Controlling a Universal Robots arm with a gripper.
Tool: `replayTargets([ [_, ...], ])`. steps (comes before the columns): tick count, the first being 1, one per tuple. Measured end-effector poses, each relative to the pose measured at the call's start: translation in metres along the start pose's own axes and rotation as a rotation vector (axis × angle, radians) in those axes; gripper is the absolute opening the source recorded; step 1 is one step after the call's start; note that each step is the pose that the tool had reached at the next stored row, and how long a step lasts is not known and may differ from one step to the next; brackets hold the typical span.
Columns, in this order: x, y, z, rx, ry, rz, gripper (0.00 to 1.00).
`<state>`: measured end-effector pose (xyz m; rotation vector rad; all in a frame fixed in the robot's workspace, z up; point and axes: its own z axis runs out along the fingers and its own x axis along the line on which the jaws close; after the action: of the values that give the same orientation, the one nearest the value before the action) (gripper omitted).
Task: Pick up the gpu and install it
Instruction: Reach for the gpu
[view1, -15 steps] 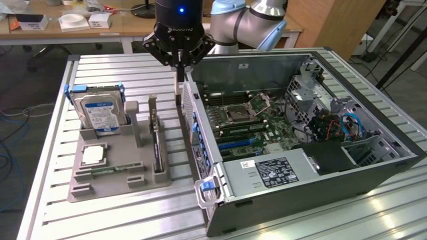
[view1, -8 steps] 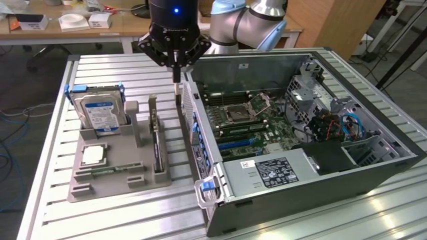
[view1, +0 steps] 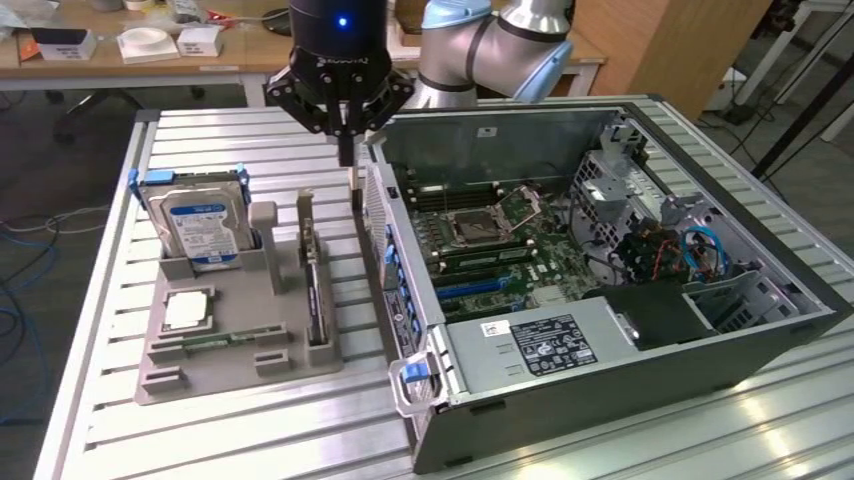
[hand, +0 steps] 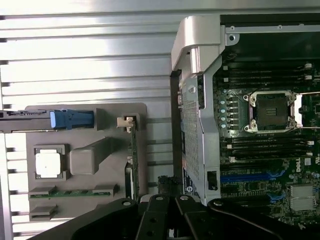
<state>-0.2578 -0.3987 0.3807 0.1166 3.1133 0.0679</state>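
Judging by the layout, a clean lift needs the jaws to part, centre over the card's top edge and come straight down, so it leaves its slot without scraping. The gpu (view1: 314, 285) stands on edge in the gray tray (view1: 214, 375), just beside the computer case (view1: 601, 410). Farther back and higher, nearer the case wall, the gripper (view1: 347, 158) hovers, jaws pressed together, apparently holding nothing.

Diffuse overhead light keeps both views bright, leaving soft shadows beside the grey plastic parts tray (view1: 220, 375) and gloom inside the open black computer case (view1: 667, 372). The ribbed silver metal table (view1: 94, 330) glares white at the exterior view's right and washes pale in the wrist view, where the black gripper (hand: 169, 192) reads as a dark mass.
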Motion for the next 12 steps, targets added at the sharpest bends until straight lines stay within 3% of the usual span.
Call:
replayTargets([
  [12,0.012,-0.0009,0.0007,0.0,0.0001,0.0,0.11],
])
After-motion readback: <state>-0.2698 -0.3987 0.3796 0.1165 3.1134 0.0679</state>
